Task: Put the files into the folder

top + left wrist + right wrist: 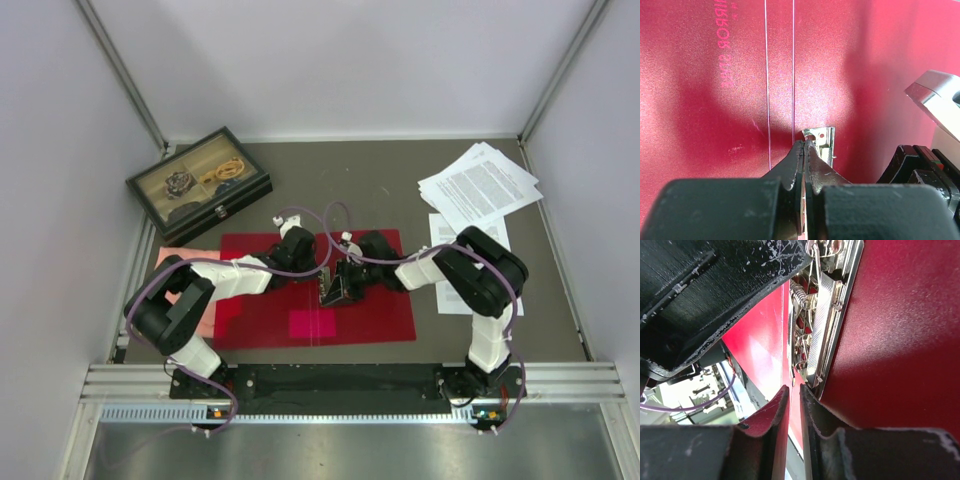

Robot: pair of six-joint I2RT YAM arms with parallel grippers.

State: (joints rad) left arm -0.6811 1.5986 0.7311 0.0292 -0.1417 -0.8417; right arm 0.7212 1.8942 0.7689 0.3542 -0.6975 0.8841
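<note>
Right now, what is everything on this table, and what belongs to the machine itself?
folder: one, red, lying open, centre
metal clip: one, silver, inside the folder
sticker: one, pink, inside the folder, near edge
paper sheets: several, white, printed, far right
box: one, dark, clear lid, far left
cloth: one, salmon, left of folder
arms: two, white and black, over the folder
left pincer: one, black, shut at the clip
right pincer: one, black, slightly open beside the clip

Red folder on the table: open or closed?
Open, spread flat: the flat red rectangular folder shows its inside, with a pink sticker and a metal clip exposed. The white printed sheets lie outside it.
</note>
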